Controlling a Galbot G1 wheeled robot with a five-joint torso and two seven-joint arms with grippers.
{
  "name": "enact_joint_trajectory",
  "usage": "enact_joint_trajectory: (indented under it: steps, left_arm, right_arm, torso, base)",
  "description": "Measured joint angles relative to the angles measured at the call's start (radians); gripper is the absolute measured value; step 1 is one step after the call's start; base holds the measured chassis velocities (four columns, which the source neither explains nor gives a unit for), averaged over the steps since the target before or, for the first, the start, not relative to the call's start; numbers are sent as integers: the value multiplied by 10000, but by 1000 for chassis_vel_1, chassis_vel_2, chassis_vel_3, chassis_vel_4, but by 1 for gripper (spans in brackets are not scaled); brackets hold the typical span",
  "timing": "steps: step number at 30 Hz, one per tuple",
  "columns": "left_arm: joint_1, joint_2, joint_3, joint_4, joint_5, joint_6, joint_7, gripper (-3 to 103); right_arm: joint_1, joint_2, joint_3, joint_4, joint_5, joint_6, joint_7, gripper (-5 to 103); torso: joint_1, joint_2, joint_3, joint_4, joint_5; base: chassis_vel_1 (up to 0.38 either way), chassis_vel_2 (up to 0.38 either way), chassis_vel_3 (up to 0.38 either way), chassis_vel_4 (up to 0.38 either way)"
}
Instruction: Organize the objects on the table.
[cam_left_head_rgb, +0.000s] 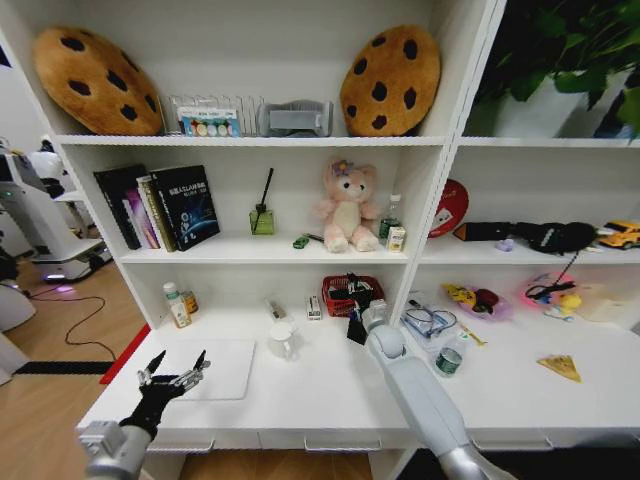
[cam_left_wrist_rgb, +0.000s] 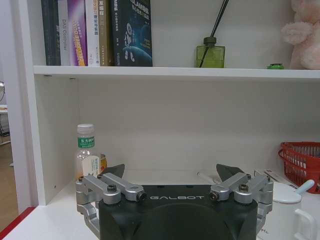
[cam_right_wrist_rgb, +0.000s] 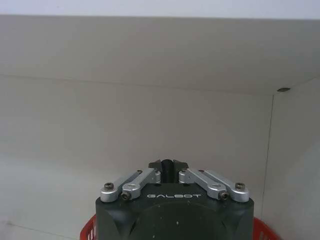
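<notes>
The silver laptop (cam_left_head_rgb: 218, 368) lies closed on the white table (cam_left_head_rgb: 330, 395) at the front left. My left gripper (cam_left_head_rgb: 178, 362) (cam_left_wrist_rgb: 172, 172) hovers open over the laptop's near edge, nothing between its fingers. My right arm reaches back to the red mesh basket (cam_left_head_rgb: 340, 300) (cam_right_wrist_rgb: 87, 232); my right gripper (cam_left_head_rgb: 352, 288) (cam_right_wrist_rgb: 167, 164) is just above it with fingertips closed on a dark, rounded object. A clear bottle with a green cap (cam_left_head_rgb: 449, 357) stands to the right of that arm. A tiny green toy car (cam_left_head_rgb: 300, 241) (cam_left_wrist_rgb: 274, 66) sits on the shelf above.
A white mug (cam_left_head_rgb: 283, 340) (cam_left_wrist_rgb: 287, 210) stands mid-table. A white-capped bottle (cam_left_head_rgb: 176, 305) (cam_left_wrist_rgb: 85, 150) and a small jar (cam_left_head_rgb: 190, 301) are in the back left corner. Glasses (cam_left_head_rgb: 425, 322), a yellow wedge (cam_left_head_rgb: 560, 367) and a pink bag of toys (cam_left_head_rgb: 480, 300) lie to the right.
</notes>
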Motion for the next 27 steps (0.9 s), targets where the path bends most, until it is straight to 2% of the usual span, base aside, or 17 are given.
enact_joint_trajectory:
  steps: [10,18,20,21,24,26,27]
  left_arm:
    - [0,0,0,0,0,0,1,100]
    - [0,-1,0,0,0,1,2,100]
    - [0,0,0,0,0,0,2,100]
    - [0,0,0,0,0,0,2,100]
    - [0,0,0,0,0,0,2,100]
    - [0,-1,0,0,0,1,2,100]
    - [0,-1,0,0,0,0,2,100]
  right_arm:
    - [-515,-64,134,-85,-281,408,-15,11]
    - [-992,-176,197,397,-505,366,98,8]
    - [-1401,-339,270,904,-557,157,246,21]
    - [-1401,-339,270,904,-557,157,246,21]
    - [-1836,-520,405,1480,-657,79,271,38]
    - [-1930,-569,465,1663,-701,78,279,38]
    - [-2079,-660,544,2001,-765,78,303,49]
  torso:
    - [0,2,0,2,0]
    - [-1,2,0,3,0]
    - [0,1,0,1,0]
    - [0,1,0,1,0]
    - [-1,2,0,1,1]
    - [-1,1,0,2,1]
    - [0,1,0,2,0]
  base:
    - [0,0,0,0]
    - [0,0,0,0]
    - [0,0,0,0]
    - [0,0,0,0]
    - [0,0,0,0]
    - [0,0,0,0]
    - [0,0,0,0]
